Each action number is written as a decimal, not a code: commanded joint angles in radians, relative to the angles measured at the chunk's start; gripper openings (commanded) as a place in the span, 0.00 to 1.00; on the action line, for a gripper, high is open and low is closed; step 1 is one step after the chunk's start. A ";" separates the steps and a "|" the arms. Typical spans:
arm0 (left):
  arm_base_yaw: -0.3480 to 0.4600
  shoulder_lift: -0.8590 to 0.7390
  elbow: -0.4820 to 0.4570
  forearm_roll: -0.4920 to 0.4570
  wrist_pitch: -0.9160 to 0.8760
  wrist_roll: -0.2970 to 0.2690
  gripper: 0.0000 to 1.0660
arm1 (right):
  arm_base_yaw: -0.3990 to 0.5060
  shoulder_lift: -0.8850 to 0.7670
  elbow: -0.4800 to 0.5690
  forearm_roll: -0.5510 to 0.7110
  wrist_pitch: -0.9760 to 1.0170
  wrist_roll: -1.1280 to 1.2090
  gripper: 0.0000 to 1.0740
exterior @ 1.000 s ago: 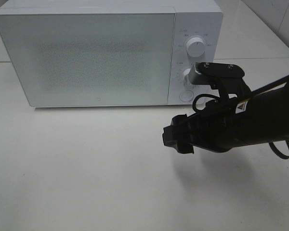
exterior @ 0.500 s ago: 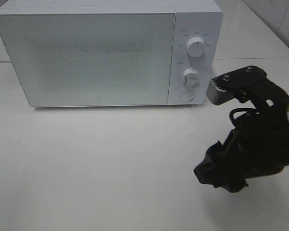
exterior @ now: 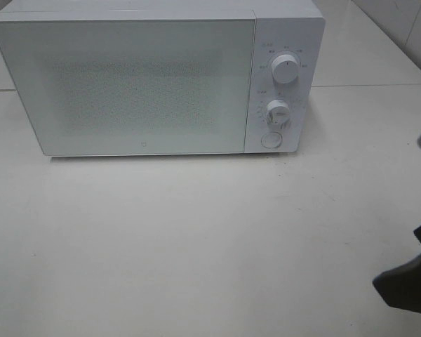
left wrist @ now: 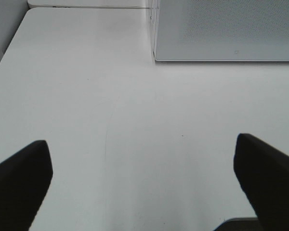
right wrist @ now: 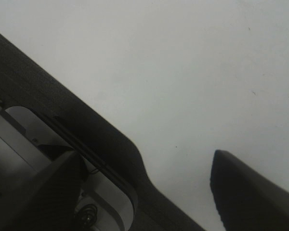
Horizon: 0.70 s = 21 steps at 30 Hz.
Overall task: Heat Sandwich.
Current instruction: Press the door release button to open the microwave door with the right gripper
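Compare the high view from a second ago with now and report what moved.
The black right arm drew back from the lower round dial of the white microwave oven toward the lower right; only a dark piece of it shows at that edge now. Nothing was taken hold of or let go. The microwave stays shut, in the same place on the white table.

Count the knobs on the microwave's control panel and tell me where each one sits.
2. The upper knob sits high on the control panel; the lower knob sits below it, above a flat round button. None looks hidden.
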 commanded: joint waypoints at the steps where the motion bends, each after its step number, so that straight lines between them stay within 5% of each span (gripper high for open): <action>1: 0.003 -0.022 0.002 -0.007 -0.013 -0.001 0.92 | -0.004 -0.133 -0.003 -0.008 0.100 0.010 0.68; 10: 0.003 -0.022 0.002 -0.007 -0.013 -0.001 0.92 | -0.011 -0.388 -0.003 -0.083 0.209 0.071 0.68; 21: 0.003 -0.022 0.002 -0.007 -0.013 -0.001 0.92 | -0.292 -0.591 0.006 -0.108 0.229 0.081 0.68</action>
